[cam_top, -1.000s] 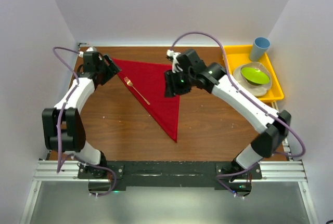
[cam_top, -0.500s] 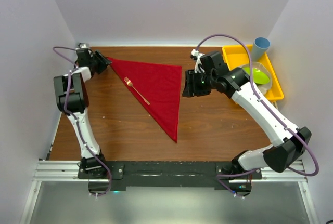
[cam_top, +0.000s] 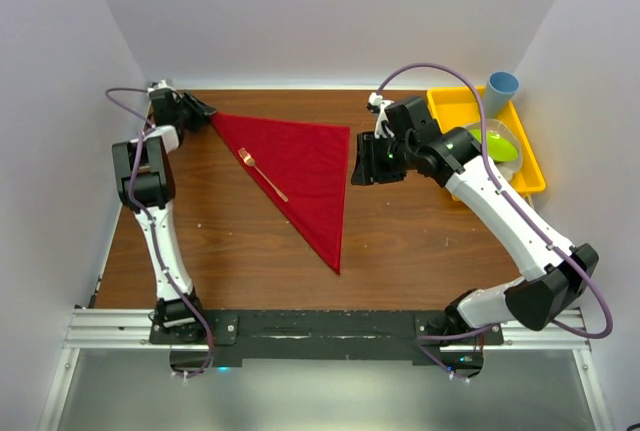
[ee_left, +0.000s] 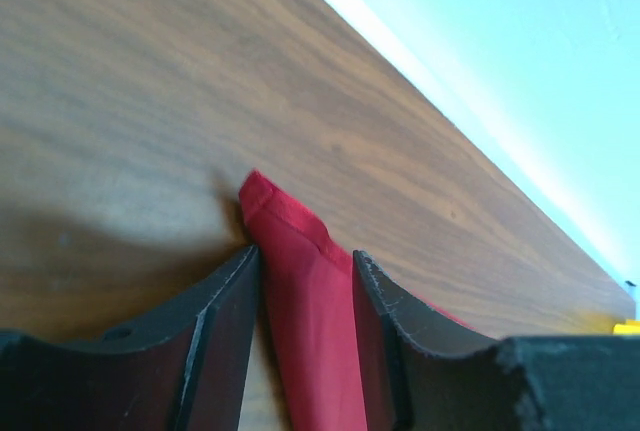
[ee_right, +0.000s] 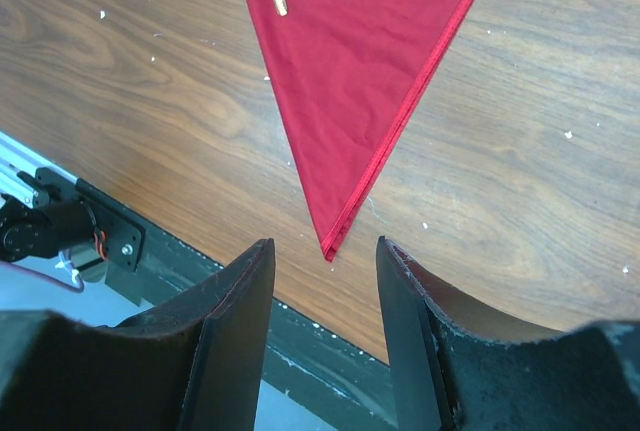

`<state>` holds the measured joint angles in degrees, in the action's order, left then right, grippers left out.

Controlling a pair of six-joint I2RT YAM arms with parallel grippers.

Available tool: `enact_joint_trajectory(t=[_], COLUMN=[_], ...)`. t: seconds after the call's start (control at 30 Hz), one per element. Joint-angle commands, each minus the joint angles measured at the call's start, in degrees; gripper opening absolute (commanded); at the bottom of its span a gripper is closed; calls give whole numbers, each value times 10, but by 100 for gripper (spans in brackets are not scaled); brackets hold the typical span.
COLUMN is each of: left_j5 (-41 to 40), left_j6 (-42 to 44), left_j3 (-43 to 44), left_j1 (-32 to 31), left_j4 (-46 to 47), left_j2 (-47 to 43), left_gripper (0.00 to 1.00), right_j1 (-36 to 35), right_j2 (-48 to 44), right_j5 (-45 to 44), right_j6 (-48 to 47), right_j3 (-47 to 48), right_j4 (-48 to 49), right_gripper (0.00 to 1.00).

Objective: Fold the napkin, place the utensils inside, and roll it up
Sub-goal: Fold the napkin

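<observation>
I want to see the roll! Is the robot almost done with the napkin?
Not yet. Done: the napkin is folded into a triangle and the fork lies on it. In hand: the left gripper straddles its far left corner; the right gripper hangs open by the right corner. Left: rolling it up.

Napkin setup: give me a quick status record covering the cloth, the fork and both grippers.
napkin: folded into a triangle, flat on the table
fork: lying on the napkin, left part
left gripper: jaws either side of the napkin's far-left corner; firm grip unclear
right gripper: open, empty, above the table by the napkin's right corner
rolling: not started
</observation>
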<state>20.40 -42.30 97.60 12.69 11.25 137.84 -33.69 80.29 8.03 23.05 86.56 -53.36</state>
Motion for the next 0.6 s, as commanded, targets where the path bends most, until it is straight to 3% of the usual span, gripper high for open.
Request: enact_joint_trajectory(t=[0.0, 0.07, 0.2, 0.37, 0.57], left_j5=[-4, -4, 9, 29, 49], left_j6=[5, 10, 39, 50, 53], left_j3=[39, 48, 88, 60, -41], left_j1=[2, 5, 7, 3, -15], left_j4=[16, 18, -6, 3, 18], left_j2=[23, 26, 42, -4, -111], left_gripper=[43, 41, 21, 8, 6], right_j1=[1, 2, 2, 2, 2], right_j2=[-7, -7, -15, -15, -40], right_j5=[-7, -7, -7, -5, -3], right_j6=[4, 6, 8, 8, 0], right_j3=[25, 24, 20, 15, -4], right_j4=[-13, -17, -17, -20, -22], right_gripper=[50, 50, 50, 50, 50])
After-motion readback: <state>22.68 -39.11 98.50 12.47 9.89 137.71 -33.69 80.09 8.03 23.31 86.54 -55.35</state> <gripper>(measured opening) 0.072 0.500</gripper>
